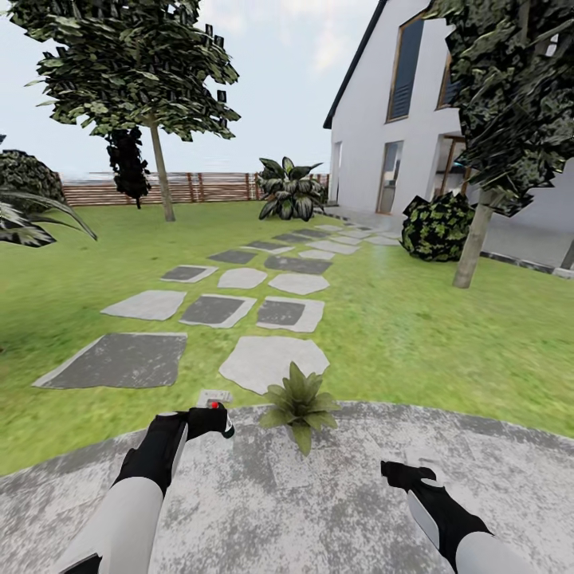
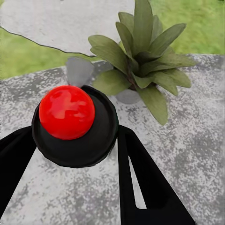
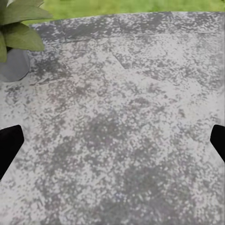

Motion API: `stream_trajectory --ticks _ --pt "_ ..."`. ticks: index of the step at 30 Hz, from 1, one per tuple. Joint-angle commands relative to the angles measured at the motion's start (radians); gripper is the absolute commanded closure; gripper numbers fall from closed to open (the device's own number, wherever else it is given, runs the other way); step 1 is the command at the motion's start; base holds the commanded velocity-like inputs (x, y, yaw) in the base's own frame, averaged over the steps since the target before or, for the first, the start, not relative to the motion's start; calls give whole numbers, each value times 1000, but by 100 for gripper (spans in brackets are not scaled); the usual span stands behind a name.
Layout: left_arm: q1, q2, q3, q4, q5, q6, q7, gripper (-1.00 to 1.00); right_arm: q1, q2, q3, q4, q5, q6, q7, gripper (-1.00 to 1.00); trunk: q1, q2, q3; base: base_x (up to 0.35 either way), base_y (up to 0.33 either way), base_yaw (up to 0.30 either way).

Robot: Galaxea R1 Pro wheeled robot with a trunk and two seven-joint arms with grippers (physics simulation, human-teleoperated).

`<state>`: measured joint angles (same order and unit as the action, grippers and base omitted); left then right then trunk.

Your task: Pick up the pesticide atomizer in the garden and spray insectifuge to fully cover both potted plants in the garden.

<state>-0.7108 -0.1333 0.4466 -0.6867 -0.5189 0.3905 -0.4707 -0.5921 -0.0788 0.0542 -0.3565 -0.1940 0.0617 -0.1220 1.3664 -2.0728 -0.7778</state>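
Round mottled grey paved patio (image 1: 319, 494), bordered by lawn (image 1: 446, 335). One potted plant (image 1: 300, 405) in a pale grey pot stands near its far edge, beside the stepping slabs (image 1: 271, 360).

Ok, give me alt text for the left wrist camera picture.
The left gripper holds a spray bottle, seen from above as a round black top with a red ball. Just beyond it, a potted plant sits on the grey patio, with lawn behind.
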Motion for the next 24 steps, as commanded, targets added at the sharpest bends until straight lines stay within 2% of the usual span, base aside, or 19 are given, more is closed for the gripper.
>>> stream_trajectory --ticks 1,10,24 --pt "-1 -2 8 -2 -9 4 -9 100 0 -1 6 -2 -8 6 -5 -100 -4 7 4 0 0 0" --pt "-1 -2 8 -2 -9 4 -9 100 0 -1 6 -2 -8 6 -5 -100 -39 70 44 0 0 0" --pt "-1 -2 8 -2 -9 4 -9 100 0 -1 6 -2 -8 6 -4 -100 -92 168 89 0 0 0"
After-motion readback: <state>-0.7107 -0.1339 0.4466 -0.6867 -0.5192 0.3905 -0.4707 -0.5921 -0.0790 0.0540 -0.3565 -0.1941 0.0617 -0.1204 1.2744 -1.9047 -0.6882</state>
